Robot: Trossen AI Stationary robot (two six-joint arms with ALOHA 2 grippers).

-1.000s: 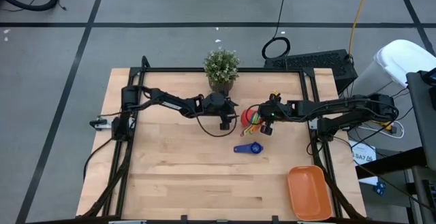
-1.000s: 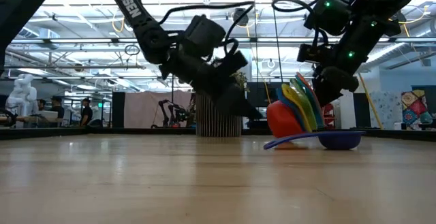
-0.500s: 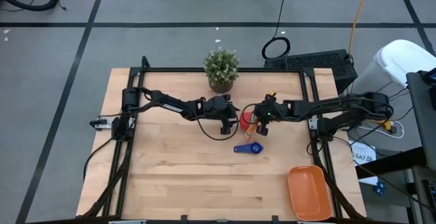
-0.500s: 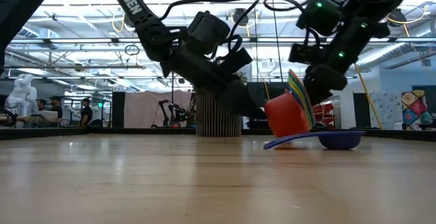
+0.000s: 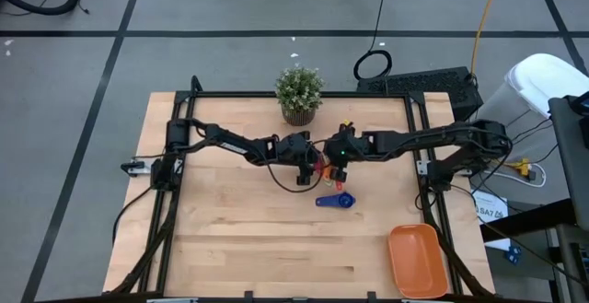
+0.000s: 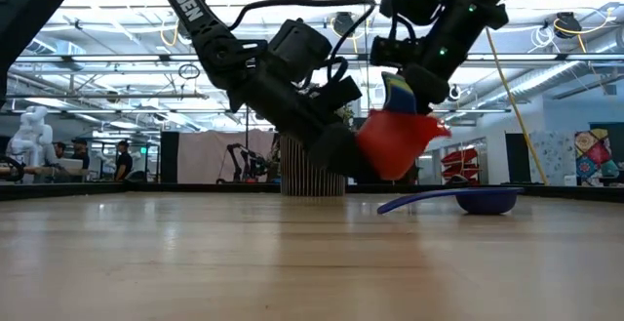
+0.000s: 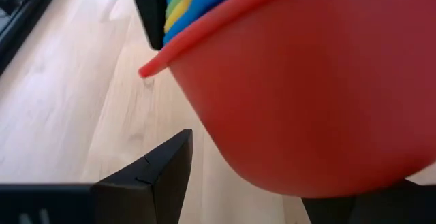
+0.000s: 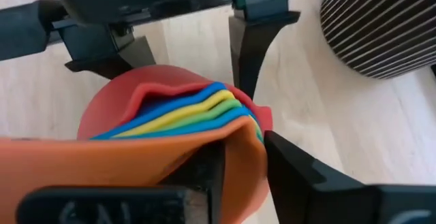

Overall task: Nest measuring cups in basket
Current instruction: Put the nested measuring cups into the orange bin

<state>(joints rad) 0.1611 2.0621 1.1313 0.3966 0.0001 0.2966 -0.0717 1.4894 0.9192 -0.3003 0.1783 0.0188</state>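
One nested cup stack (image 6: 395, 140) (red outermost) held tilted by right gripper (image 8: 238, 157); left gripper (image 7: 238, 183) open around it; one dark blue cup (image 5: 337, 201) lies handle-left.

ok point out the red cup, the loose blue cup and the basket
red cup (image 6: 392, 145), low view, on its outer bowl wall
blue cup (image 5: 343, 201), high view, on its bowl
basket (image 5: 419, 280), high view, on its bare floor

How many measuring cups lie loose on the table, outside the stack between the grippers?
1. The blue cup lies on the table, near the raised red-outside stack, between the left gripper and right gripper. Others may hide in the stack.
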